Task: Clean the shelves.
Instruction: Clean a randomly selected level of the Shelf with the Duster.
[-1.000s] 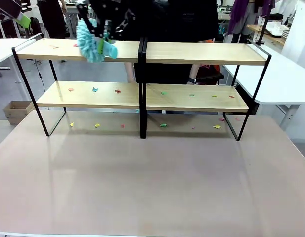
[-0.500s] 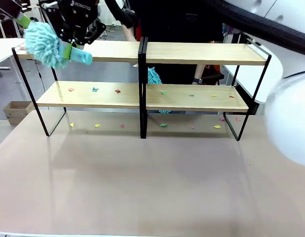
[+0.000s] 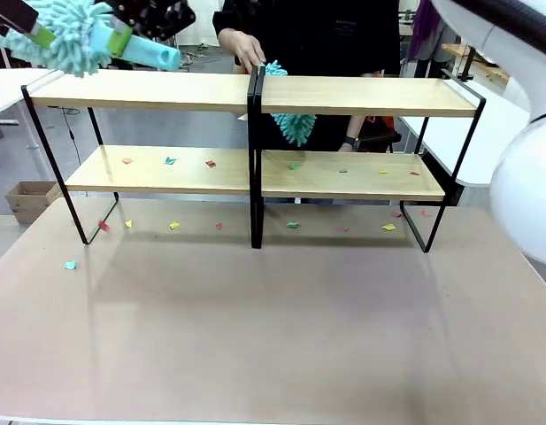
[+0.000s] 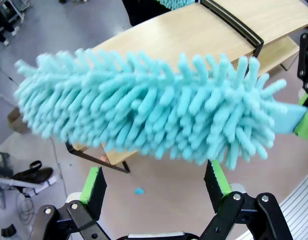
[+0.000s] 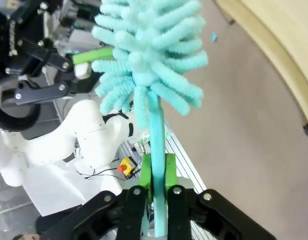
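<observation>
The shelves (image 3: 361,96) stand across the middle of the front view, on the far part of the table (image 3: 273,336). Small coloured paper scraps (image 3: 211,163) lie on the lower board, and more lie on the table under it. At the upper left, the right gripper (image 5: 157,172) is closed tight on the handle of a teal duster (image 3: 65,40), above the end of the top board. The left gripper (image 4: 154,180) has its fingers wide apart and holds nothing; the duster head is just beyond them. A second duster (image 3: 290,119) hangs behind the middle post, near a person's hand (image 3: 246,49).
</observation>
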